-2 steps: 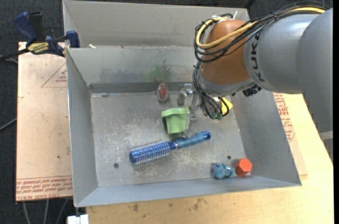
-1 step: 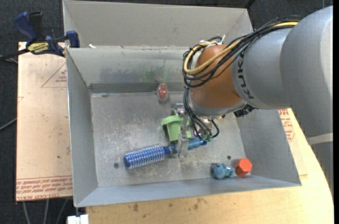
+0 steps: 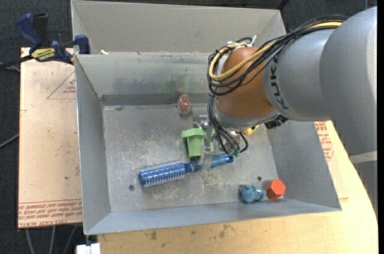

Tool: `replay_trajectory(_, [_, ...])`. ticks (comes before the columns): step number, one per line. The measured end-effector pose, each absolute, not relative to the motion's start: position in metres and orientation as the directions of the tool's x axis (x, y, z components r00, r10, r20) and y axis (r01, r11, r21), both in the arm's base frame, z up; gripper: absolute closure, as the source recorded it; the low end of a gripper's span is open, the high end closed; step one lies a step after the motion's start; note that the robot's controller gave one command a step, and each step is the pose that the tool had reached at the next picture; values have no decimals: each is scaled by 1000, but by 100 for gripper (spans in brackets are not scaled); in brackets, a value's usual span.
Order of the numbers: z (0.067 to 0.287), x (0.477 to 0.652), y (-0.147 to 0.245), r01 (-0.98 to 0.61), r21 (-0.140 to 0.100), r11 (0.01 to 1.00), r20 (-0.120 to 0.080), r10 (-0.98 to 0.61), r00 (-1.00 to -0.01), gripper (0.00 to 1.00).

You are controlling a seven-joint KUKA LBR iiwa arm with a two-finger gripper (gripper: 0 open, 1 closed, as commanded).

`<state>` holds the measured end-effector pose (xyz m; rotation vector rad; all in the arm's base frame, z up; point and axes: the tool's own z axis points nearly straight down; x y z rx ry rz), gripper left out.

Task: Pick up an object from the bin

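Note:
My gripper point(image 3: 207, 148) hangs low over the middle of the bin, under the arm's orange cover. Its tip comes down at the handle of a blue hairbrush point(image 3: 163, 174), which lies along the bin floor with its bristled head to the left and its handle to the right. A green plastic piece point(image 3: 193, 142) stands just to the left of the gripper, touching it or nearly so. Whether either thing is gripped is hidden.
A small red and clear round thing point(image 3: 184, 104) lies by the back wall. A blue toy point(image 3: 251, 193) with an orange piece point(image 3: 275, 189) beside it sits at the front right corner. The arm covers the bin's right side.

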<state>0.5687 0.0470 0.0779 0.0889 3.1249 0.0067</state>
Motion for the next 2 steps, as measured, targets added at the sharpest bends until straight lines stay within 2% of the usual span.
replay_trajectory(1, [299,521,-42,121,0,993,-11,121,-993,100])
replay_trajectory(2, [232,538,-37,451,0,892,3,451,-892,100])
